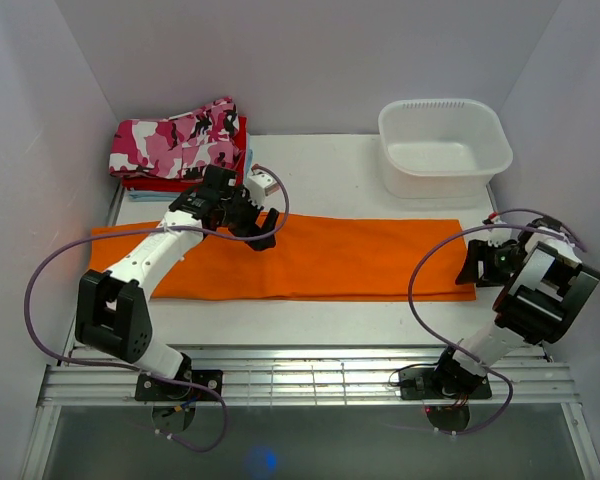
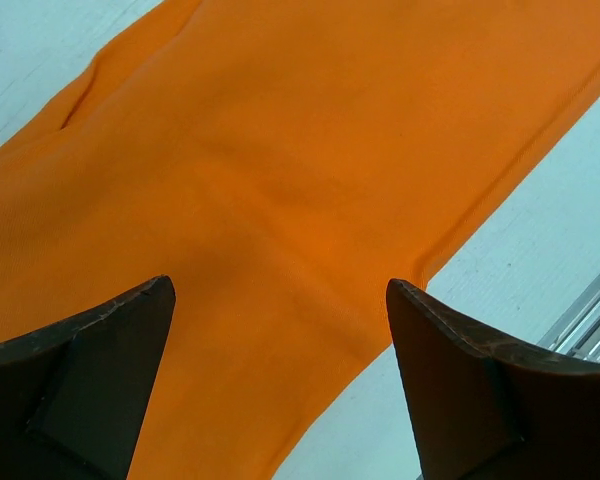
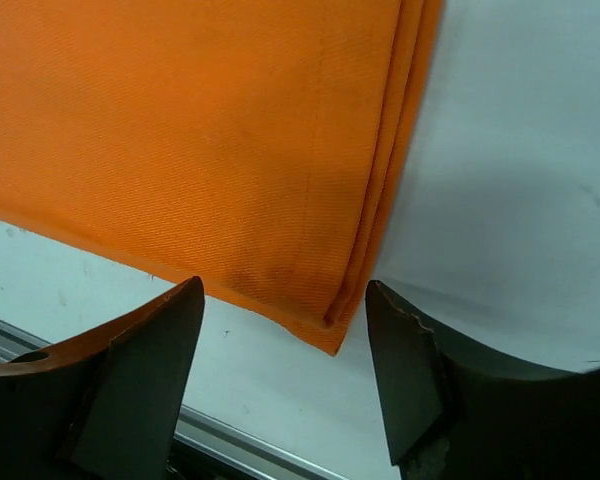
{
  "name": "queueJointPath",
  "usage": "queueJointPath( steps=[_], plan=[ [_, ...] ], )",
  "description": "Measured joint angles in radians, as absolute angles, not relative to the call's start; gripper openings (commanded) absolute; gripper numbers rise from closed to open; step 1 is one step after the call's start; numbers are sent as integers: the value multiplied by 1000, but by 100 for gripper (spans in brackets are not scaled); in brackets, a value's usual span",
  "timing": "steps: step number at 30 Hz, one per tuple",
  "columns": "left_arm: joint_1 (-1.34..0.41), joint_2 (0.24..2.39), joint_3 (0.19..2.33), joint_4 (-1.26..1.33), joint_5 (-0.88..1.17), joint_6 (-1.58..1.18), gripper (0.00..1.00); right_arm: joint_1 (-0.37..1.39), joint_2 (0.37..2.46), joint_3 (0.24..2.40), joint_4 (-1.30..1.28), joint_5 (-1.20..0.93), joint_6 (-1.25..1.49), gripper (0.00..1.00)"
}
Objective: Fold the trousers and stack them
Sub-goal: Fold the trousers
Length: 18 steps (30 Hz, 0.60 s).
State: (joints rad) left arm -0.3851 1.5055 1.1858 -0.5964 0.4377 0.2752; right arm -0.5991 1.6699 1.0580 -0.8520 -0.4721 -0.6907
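White table (image 1: 330, 322), boxed in by pale walls: carries the trousers (image 1: 370, 260), spread flat as one long orange band folded lengthwise.

Left tool (image 1: 257, 233): hangs over the band's far edge, toward its left end. Stands wide open; grips nothing. From the left wrist: orange trousers directly below and ahead of both fingers (image 2: 100, 370), bare table off to the right finger's side.

Right tool (image 1: 480, 264): sits just beside the band's right end, low over the table. Stands open, fingers (image 3: 140, 390) well apart; grips nothing. From the right wrist: layered near corner of the trousers just ahead of the gap between the fingers, touching neither one.

Beyond the left tool, at the far-left corner: camouflage garment (image 1: 175, 140) in pink, white and black, lying on top of a red garment (image 1: 140, 184). Beyond the right tool, well apart from it: white tub (image 1: 400, 178).
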Motion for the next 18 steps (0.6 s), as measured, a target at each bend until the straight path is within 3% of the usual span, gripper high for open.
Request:
queueJointPath(
  steps=[5,12,14,17,18],
  plan=[
    [-370,1465,1186,-598,403,236,98,-595,1616,913,-682,-442,-532,69],
    [-338,1405,1162,-593,387,214,98,-570,1647,933,-618,-430,-443,59],
    [-329,1401,1156,-590,381,212,98,-562,1665,949,-612,-428,-429,59],
    [-326,1399,1151,-590,376,212,98,-554,1668,959,-599,-421,-421,68],
    [-326,1399,1150,-590,375,212,98,-552,1664,959,-592,-413,-423,65]
  ],
)
